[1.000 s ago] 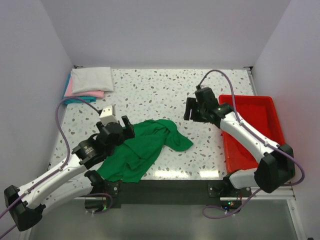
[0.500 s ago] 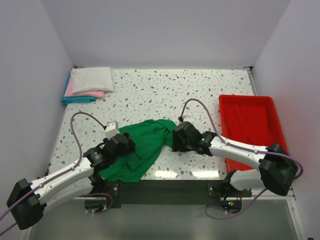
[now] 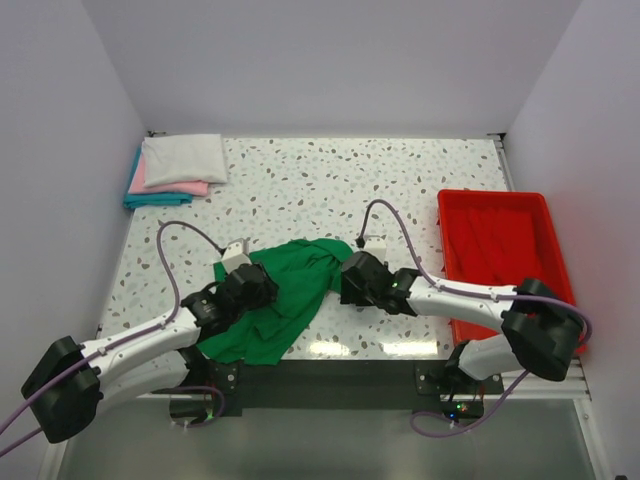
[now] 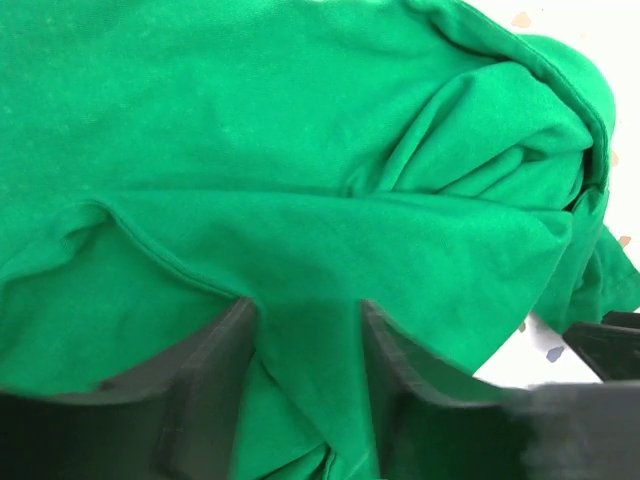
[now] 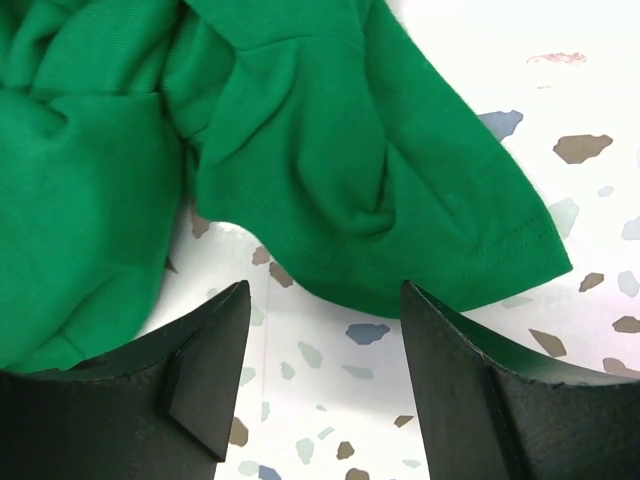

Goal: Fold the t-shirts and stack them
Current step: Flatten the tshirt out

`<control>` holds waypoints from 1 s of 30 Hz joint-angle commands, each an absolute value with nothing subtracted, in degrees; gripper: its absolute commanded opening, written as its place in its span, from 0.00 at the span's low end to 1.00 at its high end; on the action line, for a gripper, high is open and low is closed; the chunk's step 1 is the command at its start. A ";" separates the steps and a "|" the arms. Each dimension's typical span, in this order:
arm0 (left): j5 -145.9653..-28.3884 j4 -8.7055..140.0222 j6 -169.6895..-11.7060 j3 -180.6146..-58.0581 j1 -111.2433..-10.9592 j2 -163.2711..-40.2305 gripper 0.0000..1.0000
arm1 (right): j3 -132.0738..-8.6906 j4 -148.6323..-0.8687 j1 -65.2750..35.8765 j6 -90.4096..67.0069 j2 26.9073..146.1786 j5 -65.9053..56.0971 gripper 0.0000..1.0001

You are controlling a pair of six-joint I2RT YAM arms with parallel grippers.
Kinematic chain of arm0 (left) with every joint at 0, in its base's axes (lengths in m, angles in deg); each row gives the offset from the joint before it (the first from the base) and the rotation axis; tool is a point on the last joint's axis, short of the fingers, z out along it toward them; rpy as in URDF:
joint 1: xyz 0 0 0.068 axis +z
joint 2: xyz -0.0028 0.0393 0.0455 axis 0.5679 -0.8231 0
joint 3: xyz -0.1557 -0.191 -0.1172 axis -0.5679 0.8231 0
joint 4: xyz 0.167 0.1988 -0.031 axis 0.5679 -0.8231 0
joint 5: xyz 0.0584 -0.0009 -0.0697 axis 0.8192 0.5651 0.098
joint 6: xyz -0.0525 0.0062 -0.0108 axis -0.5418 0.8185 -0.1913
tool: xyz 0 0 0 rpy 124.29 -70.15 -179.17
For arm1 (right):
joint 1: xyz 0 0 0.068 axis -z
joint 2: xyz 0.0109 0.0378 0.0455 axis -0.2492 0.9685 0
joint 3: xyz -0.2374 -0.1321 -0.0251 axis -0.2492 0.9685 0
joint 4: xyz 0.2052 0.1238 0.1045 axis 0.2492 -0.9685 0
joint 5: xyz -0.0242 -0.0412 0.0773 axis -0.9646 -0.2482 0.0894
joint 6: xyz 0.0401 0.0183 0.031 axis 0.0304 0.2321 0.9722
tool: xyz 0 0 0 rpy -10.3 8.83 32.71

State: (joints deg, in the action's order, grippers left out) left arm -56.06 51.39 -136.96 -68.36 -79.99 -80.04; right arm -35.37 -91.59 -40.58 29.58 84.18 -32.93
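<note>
At the near centre of the speckled table (image 3: 330, 180), the green t-shirt (image 3: 290, 285) lies crumpled in a loose heap, unfolded, between the two arms. The left gripper (image 3: 252, 288) is down on the shirt's left side; in its wrist view the dark fingers (image 4: 215, 380) stand parted and press into the cloth, a flat strip of green lies between them, and no pinch is seen. The right gripper (image 3: 347, 280) sits at the shirt's right edge, low over the table. Its fingers (image 5: 200, 370) are spread wide and hold nothing. One sleeve (image 5: 470, 250), with its stitched hem showing, lies on the table just ahead of and between the fingertips, and bare speckled surface shows directly between them. At the far left corner, well apart from the green shirt, three folded shirts form a stack: the white t-shirt (image 3: 185, 158) on top, the pink t-shirt (image 3: 178, 188) beneath it and the teal t-shirt (image 3: 152, 200) at the bottom, the lower edges stepped outward. The red tray (image 3: 500, 235) stands at the right edge of the table, beside the right arm. The plain green cloth shows only seams and hem stitching.
</note>
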 commanded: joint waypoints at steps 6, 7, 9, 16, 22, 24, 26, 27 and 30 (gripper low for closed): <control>-54.13 55.12 -134.93 -69.75 -79.16 -80.84 0.23 | -36.14 -88.22 -40.59 31.32 89.74 -38.47 0.64; -53.96 54.77 -134.23 -70.19 -78.90 -80.84 0.20 | -36.93 -88.22 -40.50 31.23 90.62 -38.82 0.64; -53.69 53.72 -133.35 -71.77 -77.59 -80.57 0.10 | -37.90 -88.39 -40.50 30.44 92.81 -39.70 0.61; -57.27 51.42 -128.08 -74.85 -73.28 -77.85 0.04 | -42.99 -94.62 -39.80 28.68 90.47 -44.53 0.08; -63.70 52.13 -131.57 -70.73 -74.06 -75.57 0.56 | -45.10 -101.48 -38.31 27.01 80.81 -47.78 0.00; -63.80 51.87 -133.77 -68.62 -74.85 -74.86 0.61 | -45.63 -102.97 -38.22 26.40 78.60 -48.32 0.00; -63.71 53.70 -134.92 -66.34 -75.82 -74.86 0.63 | -45.99 -103.77 -38.13 25.87 76.66 -48.58 0.00; -64.06 54.32 -135.80 -65.63 -75.91 -75.38 0.64 | -46.51 -104.64 -38.13 25.78 76.31 -48.58 0.00; -64.85 55.47 -137.56 -64.92 -76.26 -77.40 0.64 | -47.57 -106.23 -38.04 25.43 75.51 -48.93 0.00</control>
State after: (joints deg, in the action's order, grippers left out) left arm -63.60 52.13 -134.23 -65.63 -75.73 -76.15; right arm -45.23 -103.13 -38.28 26.39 76.36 -45.39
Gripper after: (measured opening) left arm 0.639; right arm 0.033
